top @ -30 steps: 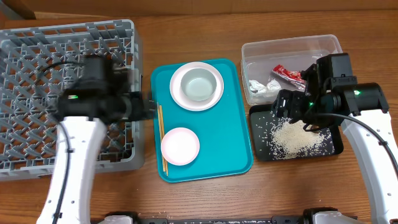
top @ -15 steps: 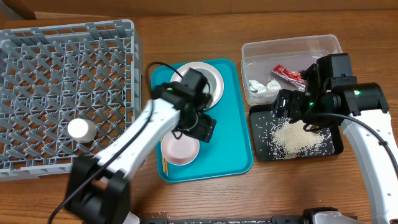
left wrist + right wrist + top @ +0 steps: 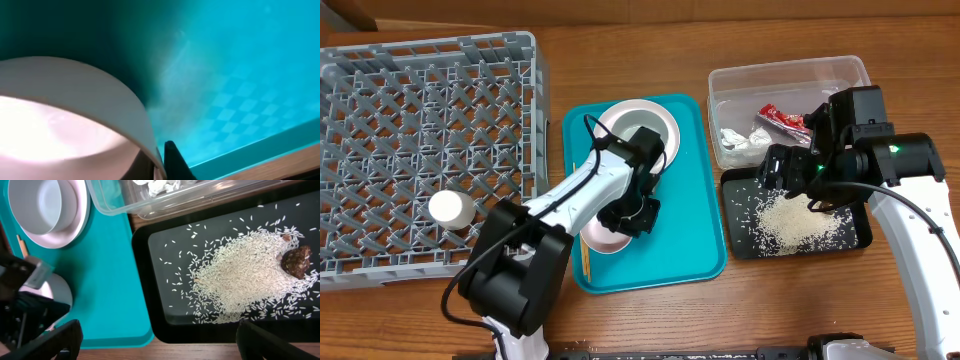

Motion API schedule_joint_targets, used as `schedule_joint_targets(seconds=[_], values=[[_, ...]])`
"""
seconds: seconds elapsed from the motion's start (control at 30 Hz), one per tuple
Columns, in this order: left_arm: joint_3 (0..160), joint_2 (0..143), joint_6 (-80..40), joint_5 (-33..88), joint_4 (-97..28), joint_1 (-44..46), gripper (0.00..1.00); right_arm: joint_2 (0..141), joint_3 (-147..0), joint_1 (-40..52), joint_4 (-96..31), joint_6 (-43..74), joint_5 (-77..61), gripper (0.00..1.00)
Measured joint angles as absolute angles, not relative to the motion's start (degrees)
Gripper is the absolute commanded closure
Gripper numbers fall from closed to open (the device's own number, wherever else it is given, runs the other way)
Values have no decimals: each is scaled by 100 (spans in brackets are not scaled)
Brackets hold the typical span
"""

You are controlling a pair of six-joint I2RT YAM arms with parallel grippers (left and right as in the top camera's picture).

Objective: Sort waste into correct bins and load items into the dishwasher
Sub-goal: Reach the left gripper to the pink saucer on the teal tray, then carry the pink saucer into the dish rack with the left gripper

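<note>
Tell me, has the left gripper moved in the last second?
Yes. The left gripper went right, from the rack's right edge onto the teal tray, over the pink bowl.

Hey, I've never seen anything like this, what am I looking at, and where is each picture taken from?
Those white limbs are two robot arms at a table, each ending in a two-finger claw. One picture looks down from above; the other two come from cameras on the wrists. On the table: a grey dish rack holding a white cup; a teal tray with a plate, grey-green bowl, pink bowl and chopsticks; a clear tub with a red wrapper and napkin; a black tray of rice. The left claw sits at the pink bowl's rim; whether it grips is unclear. The right claw hangs open above the black tray, holding nothing.
</note>
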State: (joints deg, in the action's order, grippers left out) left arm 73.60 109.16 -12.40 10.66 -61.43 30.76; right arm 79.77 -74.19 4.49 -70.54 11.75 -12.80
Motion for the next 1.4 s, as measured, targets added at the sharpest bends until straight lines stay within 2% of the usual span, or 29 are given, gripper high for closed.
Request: schedule_joint_targets(seconds=[0.4, 0.67, 1.07, 1.4], values=[[8396, 9970, -1181, 1109, -6912, 2759, 96, 7977, -7419, 449, -7111, 1173, -1284, 0], [9019, 9212, -574, 1347, -6722, 1131, 96, 7977, -7419, 449, -7111, 1173, -1282, 0], [9041, 9647, 1122, 3852, -5389, -1653, 96, 7977, -7419, 449, -7113, 1175, -1284, 0], [9041, 10753, 1396, 5776, -4390, -2696, 96, 7977, -7419, 449, -7111, 1175, -1280, 0]])
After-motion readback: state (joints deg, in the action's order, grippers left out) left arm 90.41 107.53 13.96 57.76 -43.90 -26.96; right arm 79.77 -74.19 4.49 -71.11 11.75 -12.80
